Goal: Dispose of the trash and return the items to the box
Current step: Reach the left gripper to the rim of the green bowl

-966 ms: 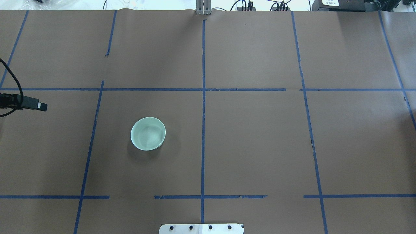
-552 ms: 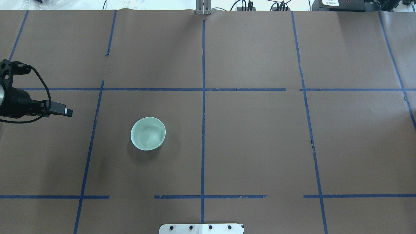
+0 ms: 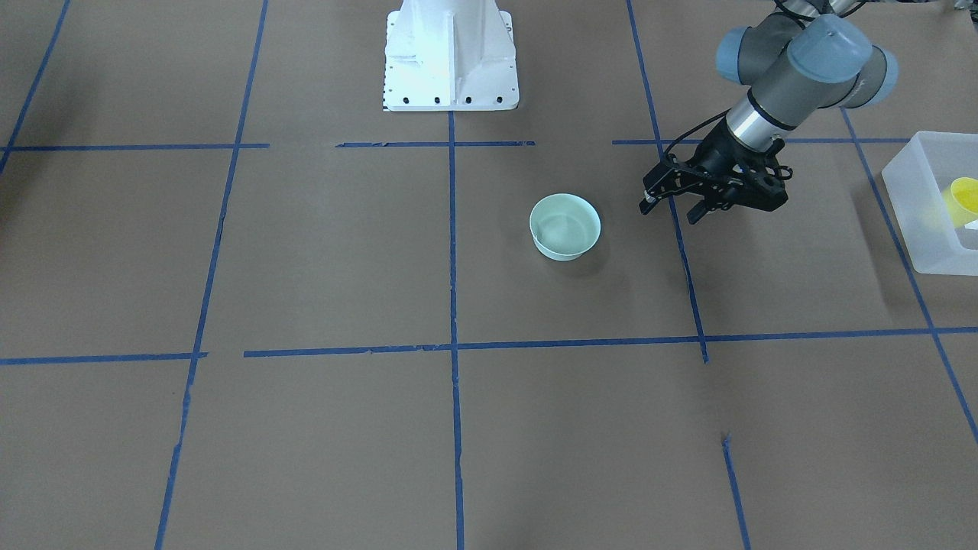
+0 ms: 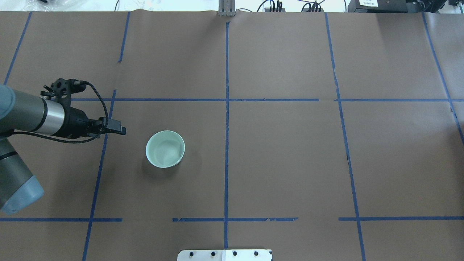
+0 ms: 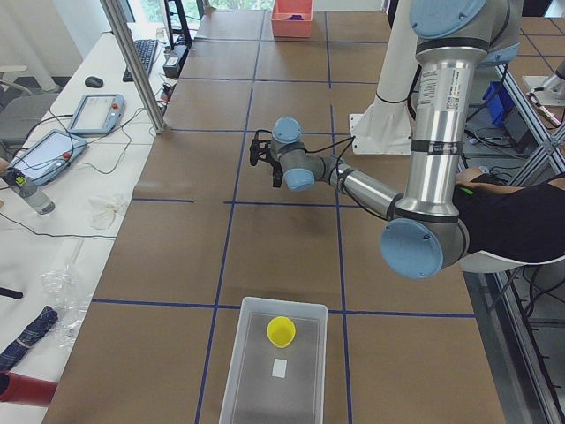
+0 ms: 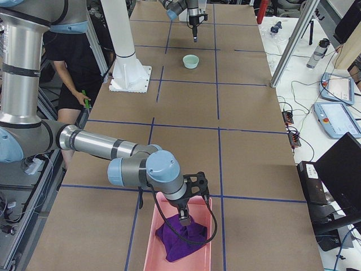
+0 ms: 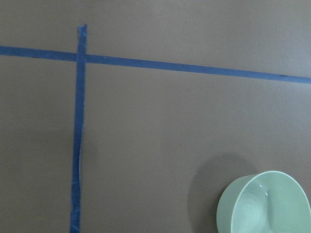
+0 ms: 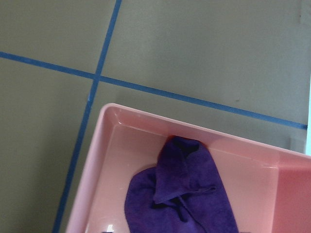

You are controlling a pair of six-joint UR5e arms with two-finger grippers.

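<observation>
The yellow cup (image 3: 964,197) lies inside the translucent white box (image 3: 928,260) at the table's end on my left; both also show in the exterior left view, the cup (image 5: 282,330) in the box (image 5: 252,389). My left gripper (image 3: 671,212) is open and empty. It hovers low over the table, a short way from a pale green bowl (image 3: 565,225), and in the overhead view the gripper (image 4: 121,130) is left of the bowl (image 4: 165,149). My right gripper (image 6: 183,216) hangs over a pink tray; it is opening.
The pink tray (image 6: 148,237) holds a purple cloth (image 8: 189,189) at the table's end on my right. The robot's white base plate (image 3: 451,76) stands at the table's near edge. Blue tape lines cross the brown table cover. A person stands behind the robot.
My left arm has come in from the overhead view's left edge and moved right, toward the green bowl. The bowl has not moved.
</observation>
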